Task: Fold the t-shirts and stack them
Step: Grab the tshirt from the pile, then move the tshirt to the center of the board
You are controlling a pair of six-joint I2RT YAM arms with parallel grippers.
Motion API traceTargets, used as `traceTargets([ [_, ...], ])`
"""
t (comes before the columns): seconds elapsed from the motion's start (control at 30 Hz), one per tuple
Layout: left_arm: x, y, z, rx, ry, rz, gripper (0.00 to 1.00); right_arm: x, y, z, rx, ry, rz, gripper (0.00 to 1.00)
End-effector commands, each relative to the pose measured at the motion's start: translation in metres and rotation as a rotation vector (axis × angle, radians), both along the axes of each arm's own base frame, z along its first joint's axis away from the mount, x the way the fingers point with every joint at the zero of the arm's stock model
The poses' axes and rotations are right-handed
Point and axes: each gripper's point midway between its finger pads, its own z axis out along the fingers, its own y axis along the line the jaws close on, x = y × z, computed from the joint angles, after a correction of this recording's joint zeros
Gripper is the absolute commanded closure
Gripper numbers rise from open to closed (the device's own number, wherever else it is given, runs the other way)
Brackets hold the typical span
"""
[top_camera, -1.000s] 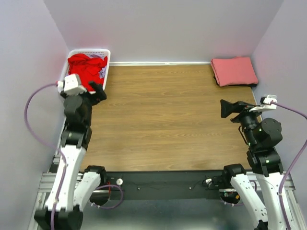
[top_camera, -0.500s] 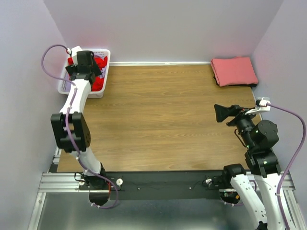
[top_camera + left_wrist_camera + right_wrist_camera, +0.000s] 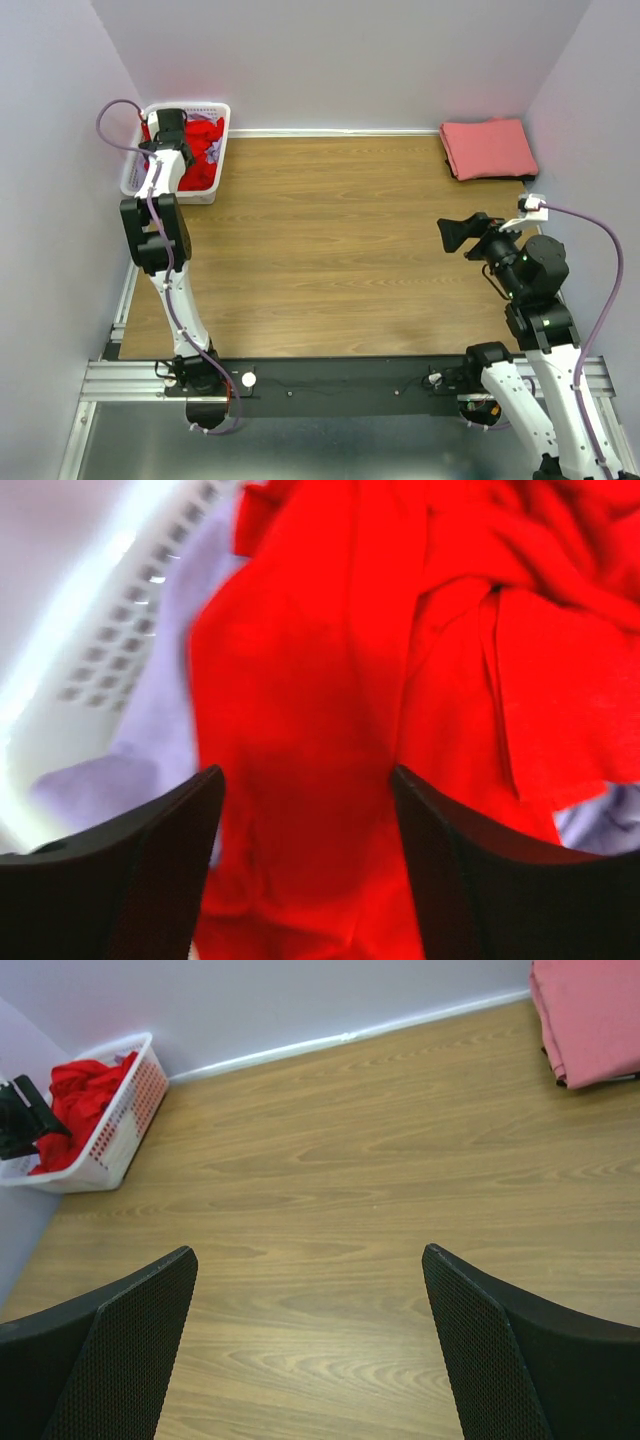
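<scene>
- Red cloth, item one: the red t-shirt (image 3: 330,730), crumpled in the white basket (image 3: 132,180) at the far left corner of the table (image 3: 330,230). Its folds fill my left wrist view.
- Lavender t-shirt (image 3: 95,785): in the same basket, under and beside the red one, showing only at the edges.
- Salmon-pink t-shirt (image 3: 488,148): folded flat at the far right corner of the table. It lay there a second ago too, so no change.
- Left hand (image 3: 303,780): a second ago it hung just short of the basket's near side, with my arm bent back. Now the arm is stretched out and the hand is down in the basket, directly over the red cloth. The fingers are apart with a ridge of red between them, and as far as I can see nothing is pinched yet.
- Right hand (image 3: 308,1252): fingers spread wide and holding nothing, hovering over bare table on the right side. It has drifted a little toward the middle since a second ago.
- Meaning for the task: I count two shirts as done, a black one under the salmon-pink one, with two left in the basket. The reach is complete, so picking the red shirt is the step in hand. I judge the next move needs a firm pinch on the red cloth alone, or the lavender one may be dragged out with it.
</scene>
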Motion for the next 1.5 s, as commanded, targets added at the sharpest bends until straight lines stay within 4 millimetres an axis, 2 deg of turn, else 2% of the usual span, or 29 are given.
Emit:
traceTargets([
  [0.0, 0.007, 0.001, -0.020, 0.001, 0.040, -0.035, 0.35, -0.001, 0.010, -0.006, 0.000, 0.045, 0.051, 0.00],
  [0.07, 0.011, 0.001, -0.025, 0.000, 0.042, -0.047, 0.47, 0.000, 0.011, -0.008, 0.003, 0.055, 0.057, 0.00],
  [0.13, 0.014, 0.000, -0.020, 0.004, 0.033, -0.068, 0.93, 0.001, 0.012, -0.010, 0.006, 0.062, 0.061, 0.00],
  [0.17, 0.015, 0.001, -0.015, 0.007, 0.026, -0.067, 1.00, 0.000, 0.013, -0.010, 0.005, 0.062, 0.064, 0.00],
  [0.27, 0.013, 0.005, 0.034, 0.047, -0.067, -0.049, 1.00, 0.001, 0.013, -0.006, -0.001, 0.054, 0.066, 0.00],
  [0.3, 0.011, 0.007, 0.075, 0.079, -0.143, -0.036, 1.00, 0.001, 0.013, -0.006, -0.003, 0.053, 0.071, 0.00],
  [0.37, 0.004, 0.009, 0.121, 0.113, -0.225, -0.023, 1.00, 0.001, 0.013, -0.005, -0.007, 0.050, 0.073, 0.00],
  [0.4, -0.005, 0.007, 0.161, 0.135, -0.297, -0.023, 1.00, 0.000, 0.014, -0.004, -0.007, 0.047, 0.075, 0.00],
  [0.47, -0.014, 0.003, 0.201, 0.149, -0.373, -0.026, 1.00, 0.000, 0.014, -0.004, -0.008, 0.048, 0.078, 0.00],
  [0.5, -0.030, -0.005, 0.244, 0.170, -0.455, -0.042, 1.00, 0.000, 0.014, -0.005, -0.007, 0.052, 0.078, 0.00],
  [0.53, -0.028, -0.009, 0.245, 0.167, -0.460, -0.054, 1.00, 0.001, 0.014, -0.006, -0.005, 0.054, 0.079, 0.00],
  [0.6, -0.042, -0.021, 0.277, 0.174, -0.522, -0.082, 1.00, 0.001, 0.015, -0.006, -0.005, 0.056, 0.084, 0.00],
  [0.7, -0.055, -0.057, 0.313, 0.173, -0.597, -0.176, 1.00, 0.000, 0.016, -0.002, -0.003, 0.047, 0.091, 0.00],
  [0.73, -0.055, -0.083, 0.321, 0.160, -0.618, -0.244, 1.00, 0.000, 0.016, 0.000, -0.005, 0.043, 0.092, 0.00],
  [0.8, -0.066, -0.110, 0.343, 0.144, -0.673, -0.323, 1.00, -0.001, 0.016, 0.001, -0.009, 0.037, 0.094, 0.00],
  [0.83, -0.067, -0.144, 0.350, 0.121, -0.697, -0.404, 1.00, -0.001, 0.016, 0.003, -0.009, 0.034, 0.092, 0.00],
  [0.87, -0.071, -0.165, 0.357, 0.113, -0.715, -0.455, 1.00, -0.001, 0.016, 0.004, -0.008, 0.029, 0.092, 0.00],
  [0.9, -0.080, -0.205, 0.369, 0.085, -0.750, -0.548, 1.00, -0.003, 0.016, 0.009, -0.010, 0.016, 0.093, 0.00],
  [0.97, -0.091, -0.250, 0.387, 0.031, -0.812, -0.678, 1.00, -0.003, 0.015, 0.011, -0.013, 0.007, 0.092, 0.00],
  [1.0, -0.102, -0.288, 0.396, -0.014, -0.840, -0.780, 1.00, -0.005, 0.015, 0.014, -0.013, -0.002, 0.093, 0.00],
  [1.03, -0.114, -0.310, 0.413, -0.045, -0.882, -0.864, 1.00, -0.006, 0.014, 0.017, -0.017, -0.011, 0.091, 0.00],
  [1.1, -0.131, -0.344, 0.428, -0.072, -0.919, -0.966, 1.00, -0.006, 0.013, 0.020, -0.025, -0.022, 0.091, 0.00],
  [1.13, -0.148, -0.369, 0.437, -0.096, -0.942, -1.041, 1.00, -0.007, 0.013, 0.024, -0.026, -0.031, 0.088, 0.00],
  [1.27, -0.197, -0.394, 0.472, -0.144, -1.033, -1.185, 1.00, -0.010, 0.009, 0.036, -0.049, -0.063, 0.075, 0.00],
  [1.33, -0.213, -0.398, 0.475, -0.164, -1.046, -1.245, 1.00, -0.012, 0.005, 0.041, -0.064, -0.080, 0.063, 0.00],
  [1.37, -0.211, -0.400, 0.458, -0.167, -1.012, -1.257, 1.00, -0.014, 0.002, 0.047, -0.078, -0.100, 0.050, 0.00],
  [1.4, -0.222, -0.392, 0.462, -0.139, -1.039, -1.256, 1.00, -0.014, 0.000, 0.047, -0.089, -0.103, 0.038, 0.00],
  [1.43, -0.221, -0.389, 0.448, -0.137, -1.007, -1.241, 1.00, -0.016, -0.001, 0.050, -0.097, -0.114, 0.038, 0.00],
  [1.47, -0.209, -0.391, 0.408, -0.123, -0.928, -1.233, 0.99, -0.017, -0.005, 0.052, -0.111, -0.123, 0.023, 0.00],
])
